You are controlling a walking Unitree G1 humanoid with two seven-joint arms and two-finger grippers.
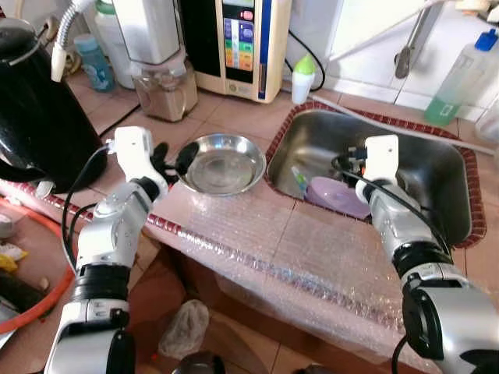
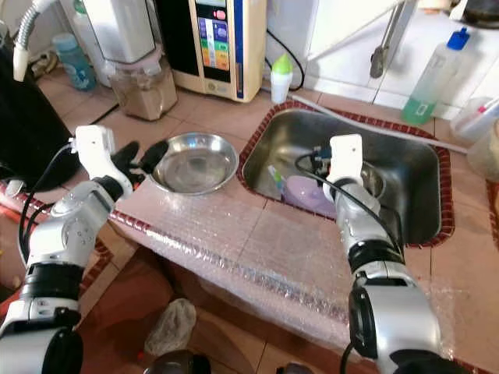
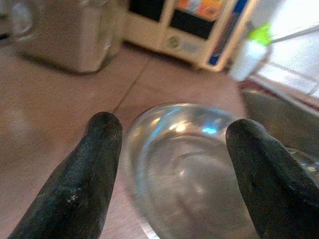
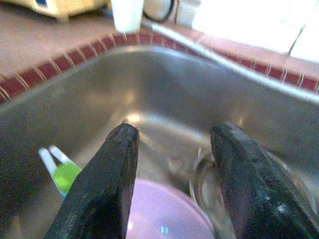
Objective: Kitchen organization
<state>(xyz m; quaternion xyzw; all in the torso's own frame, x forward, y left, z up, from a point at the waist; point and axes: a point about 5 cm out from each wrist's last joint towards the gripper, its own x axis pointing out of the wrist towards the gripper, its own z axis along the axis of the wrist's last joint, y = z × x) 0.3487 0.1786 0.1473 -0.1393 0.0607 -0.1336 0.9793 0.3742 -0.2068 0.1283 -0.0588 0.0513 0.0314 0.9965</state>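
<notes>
A shiny steel bowl [image 1: 224,162] stands empty on the tiled counter, just left of the steel sink [image 1: 437,167]. My left gripper [image 1: 173,160] is open at the bowl's left rim, and the left wrist view has the bowl [image 3: 189,164] between its two fingers [image 3: 94,164]. My right gripper [image 4: 174,137] is open inside the sink, hovering above a purple bowl [image 1: 337,195]. Beside that bowl lie a green and white utensil [image 4: 60,172] and a steel bowl.
Bubble wrap [image 1: 296,249] covers the counter's front edge. A black kettle [image 1: 31,109] stands at far left. Behind are a blender jar [image 1: 164,86], a microwave, a green-capped bottle [image 1: 302,78], a faucet [image 1: 405,47] and a detergent bottle [image 1: 460,78].
</notes>
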